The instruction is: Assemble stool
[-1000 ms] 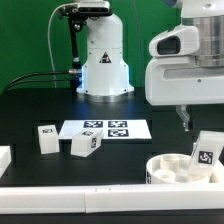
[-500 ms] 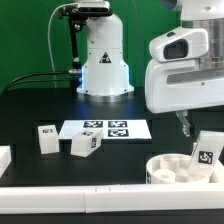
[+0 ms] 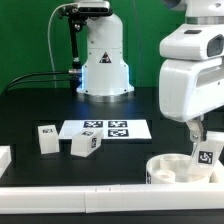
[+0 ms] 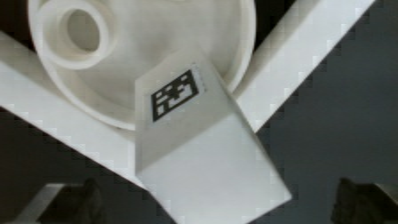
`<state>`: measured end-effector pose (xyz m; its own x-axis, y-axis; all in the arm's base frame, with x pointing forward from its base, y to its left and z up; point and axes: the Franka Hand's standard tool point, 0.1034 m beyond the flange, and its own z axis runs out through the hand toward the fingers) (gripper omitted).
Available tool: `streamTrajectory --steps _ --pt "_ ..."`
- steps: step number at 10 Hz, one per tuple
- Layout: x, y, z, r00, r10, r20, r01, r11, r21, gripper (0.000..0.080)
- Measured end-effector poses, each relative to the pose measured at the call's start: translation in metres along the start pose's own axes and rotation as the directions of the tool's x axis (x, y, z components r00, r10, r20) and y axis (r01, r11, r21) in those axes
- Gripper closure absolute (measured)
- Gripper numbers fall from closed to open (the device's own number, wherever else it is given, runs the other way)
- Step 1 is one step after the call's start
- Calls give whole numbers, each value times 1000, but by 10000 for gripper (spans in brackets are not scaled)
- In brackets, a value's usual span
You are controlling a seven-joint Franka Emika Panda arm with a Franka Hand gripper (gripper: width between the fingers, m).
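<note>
The arm is reaching from its base toward the exterior view's right, with the wrist pointing straight down. The gripper is hanging low. In the wrist view, the jaws are standing wide apart, clamping nothing.

Cuts off the seat disc and one end of the tagged leg at the wrist view's edges, and shows the gripper only as two dark, blurred fingertips. Hides part of the disc's rim behind that leg in the exterior view, and clips the arm's white housing at the picture's edge.
</note>
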<state>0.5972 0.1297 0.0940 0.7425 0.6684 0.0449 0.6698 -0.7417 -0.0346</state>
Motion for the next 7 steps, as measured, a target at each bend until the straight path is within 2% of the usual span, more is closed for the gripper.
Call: streamTrajectory --steps 2,4,5,7 --pt "-2 2 1 992 -130 6 130 992 -5 150" --pt "-6 1 12 963 -267 28 268 964 0 150" --pt "-8 1 21 956 -290 35 290 957 9 150" --pt "-4 -3 29 962 -273 26 273 962 -1 150"
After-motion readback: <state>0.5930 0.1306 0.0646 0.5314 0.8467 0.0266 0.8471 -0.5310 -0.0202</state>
